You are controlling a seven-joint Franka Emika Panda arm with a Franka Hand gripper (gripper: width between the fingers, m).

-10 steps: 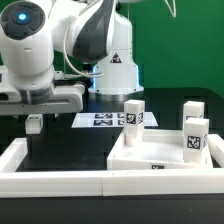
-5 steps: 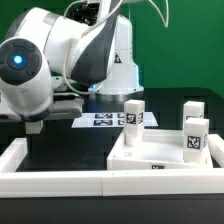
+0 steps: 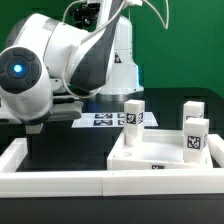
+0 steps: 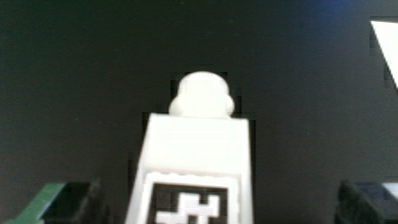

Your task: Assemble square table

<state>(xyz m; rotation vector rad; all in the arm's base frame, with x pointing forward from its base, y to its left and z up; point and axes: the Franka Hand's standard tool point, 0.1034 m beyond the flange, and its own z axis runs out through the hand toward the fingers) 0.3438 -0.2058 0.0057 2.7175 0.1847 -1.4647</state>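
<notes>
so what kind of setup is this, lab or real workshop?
Most likely a robotics lab test bench: a black table fenced by a low white border wall, a green backdrop, a marker board, and tagged white table parts such as the leg.

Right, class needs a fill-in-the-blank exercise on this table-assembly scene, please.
1. The tabletop has ____ legs standing on it in the exterior view.
2. The gripper has its jaws ____.
3. The marker board lies flat on the ____ table.
4. In the wrist view, the leg between the fingers is coloured ____.

Missing words: three; open; black; white
</notes>
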